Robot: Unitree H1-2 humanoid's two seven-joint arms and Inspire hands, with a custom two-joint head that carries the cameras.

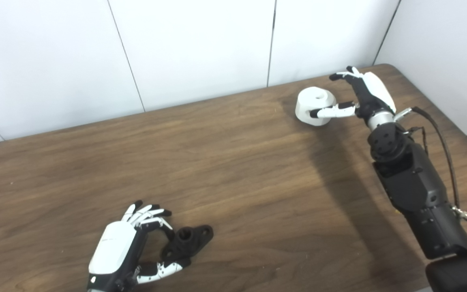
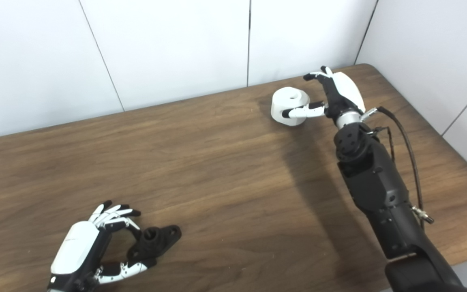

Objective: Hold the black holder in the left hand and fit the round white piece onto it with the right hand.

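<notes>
The black holder (image 1: 189, 240), a flat flange with a raised hub, lies on the table near the front left. My left hand (image 1: 130, 247) reaches it from the left. One bent finger presses its upper left edge and the thumb (image 1: 164, 268) touches its lower end, so the holder's left end is pinched while it rests on the wood. The round white piece (image 1: 313, 104) sits at the far right. My right hand (image 1: 363, 95) is open beside it, with the thumb (image 1: 333, 111) against its front side and the fingers (image 1: 343, 75) spread behind, apart from it.
The brown wooden table (image 1: 237, 170) runs to a white panelled wall at the back. Its rounded far right corner (image 1: 391, 68) lies just behind my right hand. A black cable (image 1: 444, 146) loops off the right forearm.
</notes>
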